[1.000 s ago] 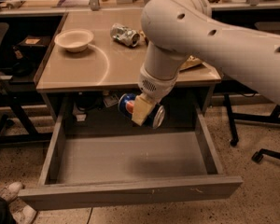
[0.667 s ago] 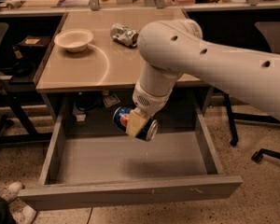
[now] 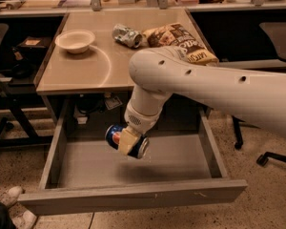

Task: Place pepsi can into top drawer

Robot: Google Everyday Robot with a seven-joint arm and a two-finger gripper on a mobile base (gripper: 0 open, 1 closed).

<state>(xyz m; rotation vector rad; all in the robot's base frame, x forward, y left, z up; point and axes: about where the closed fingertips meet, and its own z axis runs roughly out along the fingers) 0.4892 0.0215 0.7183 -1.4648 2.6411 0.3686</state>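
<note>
Fingers (image 3: 125, 142) are clamped on the pepsi can (image 3: 113, 135), which lies on its side in the gripper (image 3: 127, 145) at lower centre of the frame, logo end to the left and silver end to the right. Compared with a second ago you have carried it down and a little left. It was up near the desk's front edge, and it now hangs inside the open top drawer (image 3: 133, 195), between the side walls and behind the front panel. It isn't resting yet; a shadow sits on the bare drawer floor below it, so I judge the can is in the air, above the bottom. That puts you late in the task, with only the last lowering and the release left. Your arm sweeps in from the right edge, crosses the desk (image 3: 86, 70) front, then bends sharply so the wrist points down and left into the drawer. The bowl (image 3: 75, 39), the dented can (image 3: 126, 35) and the chip bag (image 3: 181, 42) stay on the desk at upper centre, well apart from your work.
</note>
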